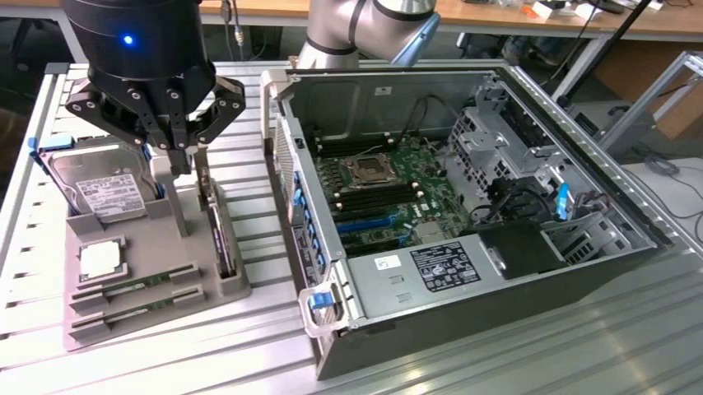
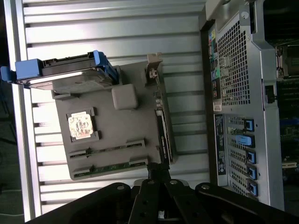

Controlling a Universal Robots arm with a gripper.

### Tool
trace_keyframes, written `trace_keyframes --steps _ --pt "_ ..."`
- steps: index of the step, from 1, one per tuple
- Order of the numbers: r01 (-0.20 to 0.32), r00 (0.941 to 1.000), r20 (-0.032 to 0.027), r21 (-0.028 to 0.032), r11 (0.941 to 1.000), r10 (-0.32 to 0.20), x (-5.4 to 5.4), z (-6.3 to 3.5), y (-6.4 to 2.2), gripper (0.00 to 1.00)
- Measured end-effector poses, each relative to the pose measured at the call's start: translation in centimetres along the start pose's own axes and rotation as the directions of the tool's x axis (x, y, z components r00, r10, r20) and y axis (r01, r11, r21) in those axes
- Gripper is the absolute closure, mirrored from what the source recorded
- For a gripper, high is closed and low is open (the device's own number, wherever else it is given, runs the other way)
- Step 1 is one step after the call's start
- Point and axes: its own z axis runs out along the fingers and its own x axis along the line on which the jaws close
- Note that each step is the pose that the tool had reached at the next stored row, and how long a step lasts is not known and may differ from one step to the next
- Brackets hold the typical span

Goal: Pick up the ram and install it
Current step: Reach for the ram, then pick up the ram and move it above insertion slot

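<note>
- The gripper [image 1: 176,156] is matte black, its jointed linkages slanting inward to fingers pressed tip to tip, with nothing gripped. It hangs above the far half of a grey moulded tray [image 1: 236,284], close to a blocky post.
- The ram [image 1: 130,287] is a thin green board stick standing on its long edge in a long slot at the tray's near edge. It is well apart from the gripper (the wrist view sees it as a narrow green strip [image 2: 114,149]).
- A twin stick [image 1: 134,306] fills the parallel slot just beside it.
- Also on the tray:
  - A square silver processor [image 1: 99,259] sits in a shallow recess.
  - A metal-faced hard drive [image 1: 104,193] with a pale label leans in a blue caddy.
  - A dark expansion card [image 1: 220,239] stands on edge along the side nearest the case.
- To the exterior view's right, an open sheet-metal computer case [image 1: 462,329] lies on its side, showing a green motherboard [image 1: 407,197] with a square socket and perforated drive cages.
- Everything rests on a table [image 1: 165,370] of ribbed, brushed aluminium slats.
- Behind it are the silver arm [image 1: 363,25], a wooden bench [image 1: 329,10] and extruded framing.
</note>
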Motion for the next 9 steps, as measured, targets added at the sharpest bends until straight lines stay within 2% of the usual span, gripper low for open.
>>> trace_keyframes --steps 9 --pt "0.0 1.0 0.0 0.0 1.0 0.0 0.0 0.0 0.0 0.9"
